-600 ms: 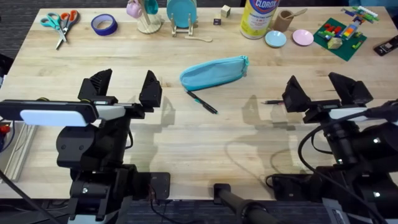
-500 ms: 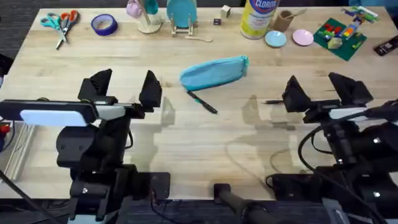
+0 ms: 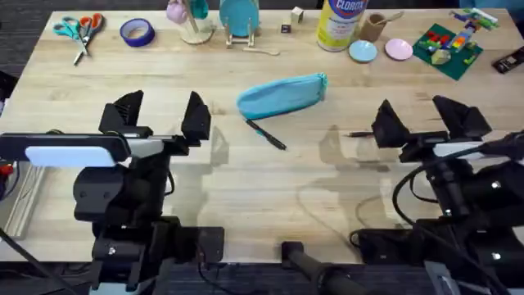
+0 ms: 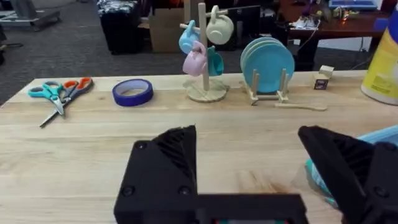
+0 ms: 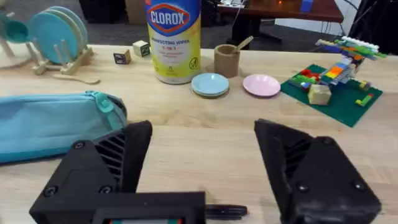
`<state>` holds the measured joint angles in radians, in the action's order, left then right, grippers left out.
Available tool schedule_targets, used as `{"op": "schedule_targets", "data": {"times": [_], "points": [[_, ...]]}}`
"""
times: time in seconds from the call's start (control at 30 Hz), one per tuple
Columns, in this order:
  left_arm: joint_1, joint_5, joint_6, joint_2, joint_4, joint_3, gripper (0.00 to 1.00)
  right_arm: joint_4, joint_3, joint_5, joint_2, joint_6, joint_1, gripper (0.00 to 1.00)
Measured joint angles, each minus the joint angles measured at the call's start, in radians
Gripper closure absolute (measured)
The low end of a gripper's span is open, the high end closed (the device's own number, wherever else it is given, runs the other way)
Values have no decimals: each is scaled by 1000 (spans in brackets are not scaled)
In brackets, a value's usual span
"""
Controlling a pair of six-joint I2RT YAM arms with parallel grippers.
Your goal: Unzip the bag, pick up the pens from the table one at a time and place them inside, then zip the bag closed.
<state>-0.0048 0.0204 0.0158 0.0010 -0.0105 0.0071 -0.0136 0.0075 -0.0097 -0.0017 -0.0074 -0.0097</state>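
Black, wide-spread and empty, the left jaws (image 3: 155, 119) have drifted slightly leftward in the last half-second, away from the turquoise fabric pencil pouch (image 3: 282, 95), which lies zipped on the pale wooden desk (image 3: 327, 188) beyond and between both arms. One thin dark pen (image 3: 267, 134) lies beside it; another (image 3: 359, 133) lies below the right jaws (image 3: 422, 119), equally open and empty. Unzipping hasn't begun.

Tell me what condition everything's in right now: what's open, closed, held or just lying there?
bag: lying on the table, zipper looks closed.
pen with the teal accent: lying loose just in front of the bag.
second pen: lying by the right gripper, not held.
left gripper: open, holding nothing.
right gripper: open, holding nothing.
scissors: blades closed, lying at the far left corner.
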Motion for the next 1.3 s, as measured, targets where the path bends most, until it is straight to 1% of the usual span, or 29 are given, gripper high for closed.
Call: {"op": "schedule_targets", "data": {"times": [0.17, 0.3, 0.4, 0.53, 0.63, 0.77, 0.87, 0.97, 1.13, 1.3], "points": [[0, 3, 2, 0, -2, 0, 9, -7, 2, 3, 0, 0, 0, 5], [0, 3, 3, 3, -60, 11, 10, -49, 22, 16, 2, 0, 0, 5], [0, 2, 3, 51, -103, 50, 10, -140, 69, 31, 22, 0, 0, 5], [0, -1, 3, 167, -106, 143, 9, -194, 151, 44, 97, 0, 0, 5], [0, -2, 3, 273, -108, 232, 9, -203, 248, 48, 181, 0, 0, 5], [0, -14, 3, 442, -114, 371, 10, -206, 406, 48, 328, 1, 0, 5], [0, -43, 4, 577, -120, 484, 10, -213, 528, 47, 452, 1, 0, 5], [0, -85, 14, 691, -143, 585, 10, -254, 649, 41, 565, 1, 0, 5], [0, -199, 76, 855, -240, 746, 10, -364, 861, 1, 741, 1, -2, 6], [0, -314, 190, 978, -408, 912, 10, -481, 1025, -52, 879, 1, -2, 6]]}}
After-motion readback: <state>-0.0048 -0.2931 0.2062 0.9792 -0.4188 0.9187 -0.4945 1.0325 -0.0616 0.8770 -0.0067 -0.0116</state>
